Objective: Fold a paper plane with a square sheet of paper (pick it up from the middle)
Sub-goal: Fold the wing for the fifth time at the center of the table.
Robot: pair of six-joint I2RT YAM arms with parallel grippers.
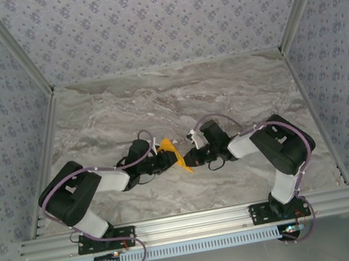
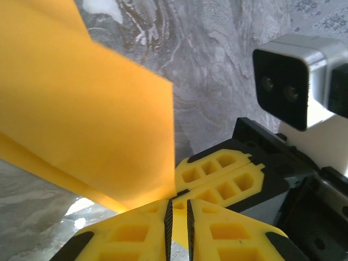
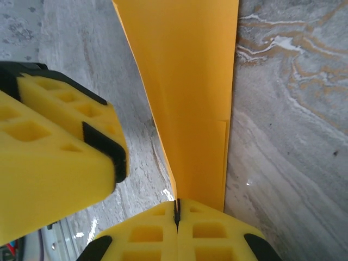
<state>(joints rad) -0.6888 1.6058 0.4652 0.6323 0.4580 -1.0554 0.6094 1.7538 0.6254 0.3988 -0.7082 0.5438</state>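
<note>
So the orange sheet point(image 1: 177, 157) hangs over the table point(image 1: 175, 97), long axis running straight out from the right gripper point(image 3: 176, 213), which is clamped tight on its end, while the left gripper point(image 2: 177, 220) straddles its edge, jaws nearly touching.

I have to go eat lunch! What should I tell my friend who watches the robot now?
Left gripper: jaws almost closed; the orange paper runs into the slit, but it isn't pinched yet.
Right gripper: jaws shut on the paper's edge.
Paper: held above the marble table, between both grippers, mid-table.
Done: picked up; folded layers show.
Left: not a pointed plane yet; it probably needs more folds.
</note>
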